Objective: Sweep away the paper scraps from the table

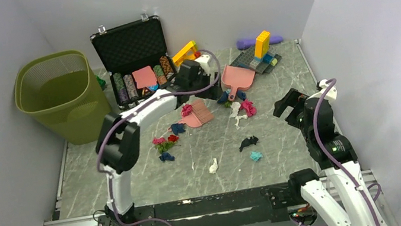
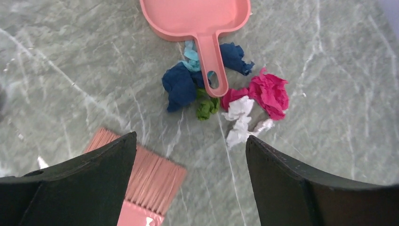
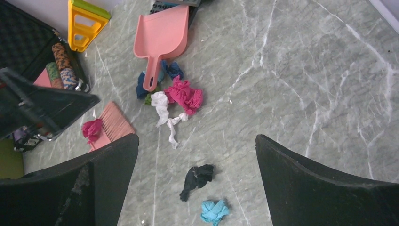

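Crumpled multicoloured paper scraps [image 2: 268, 92] lie on the grey-green marble counter [image 2: 70, 56] — several around the handle of the pink plastic dustpan [image 2: 197, 14]. The left end effector [image 2: 190, 141] and right end effector [image 3: 197, 139] — both spread apart, empty.

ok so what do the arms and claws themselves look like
Both arms are white tubular links with bulky black joints; the left arm and right arm each carry a lilac cable looped along the outside. The left claw and right claw have two broad, matte black fingers tapering to blunt tips.
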`<action>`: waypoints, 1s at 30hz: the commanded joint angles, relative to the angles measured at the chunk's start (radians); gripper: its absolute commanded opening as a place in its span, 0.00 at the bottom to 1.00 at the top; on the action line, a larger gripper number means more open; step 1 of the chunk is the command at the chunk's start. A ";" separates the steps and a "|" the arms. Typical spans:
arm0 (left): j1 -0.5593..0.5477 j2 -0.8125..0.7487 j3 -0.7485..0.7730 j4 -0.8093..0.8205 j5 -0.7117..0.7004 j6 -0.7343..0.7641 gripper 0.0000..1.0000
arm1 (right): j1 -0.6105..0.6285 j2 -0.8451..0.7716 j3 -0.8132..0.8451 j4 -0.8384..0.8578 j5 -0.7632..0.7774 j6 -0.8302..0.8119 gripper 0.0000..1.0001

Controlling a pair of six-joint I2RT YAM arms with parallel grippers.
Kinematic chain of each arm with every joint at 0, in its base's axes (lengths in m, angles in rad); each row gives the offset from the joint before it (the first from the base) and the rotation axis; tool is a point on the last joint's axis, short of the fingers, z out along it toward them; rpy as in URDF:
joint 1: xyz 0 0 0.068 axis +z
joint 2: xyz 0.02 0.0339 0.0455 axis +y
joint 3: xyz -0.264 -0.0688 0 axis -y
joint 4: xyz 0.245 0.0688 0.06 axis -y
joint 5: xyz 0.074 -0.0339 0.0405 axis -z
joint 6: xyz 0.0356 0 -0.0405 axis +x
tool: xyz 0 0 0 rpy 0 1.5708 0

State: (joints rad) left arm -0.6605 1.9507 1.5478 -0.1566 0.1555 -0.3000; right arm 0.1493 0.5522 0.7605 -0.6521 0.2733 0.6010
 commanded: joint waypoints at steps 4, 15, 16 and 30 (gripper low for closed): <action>-0.043 0.225 0.278 0.013 -0.023 0.061 0.88 | 0.003 -0.033 0.018 0.051 -0.028 -0.033 0.99; -0.070 0.536 0.648 -0.152 -0.005 -0.018 0.77 | 0.006 -0.030 0.020 0.052 -0.031 -0.036 0.99; -0.070 0.550 0.664 -0.168 -0.002 -0.025 0.75 | 0.006 -0.030 0.018 0.053 -0.031 -0.035 0.99; -0.070 0.523 0.594 -0.163 0.038 -0.053 0.41 | 0.007 -0.027 0.016 0.048 -0.039 -0.029 0.99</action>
State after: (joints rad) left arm -0.7273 2.5435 2.1792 -0.3561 0.1631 -0.3477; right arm 0.1516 0.5228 0.7605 -0.6342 0.2508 0.5827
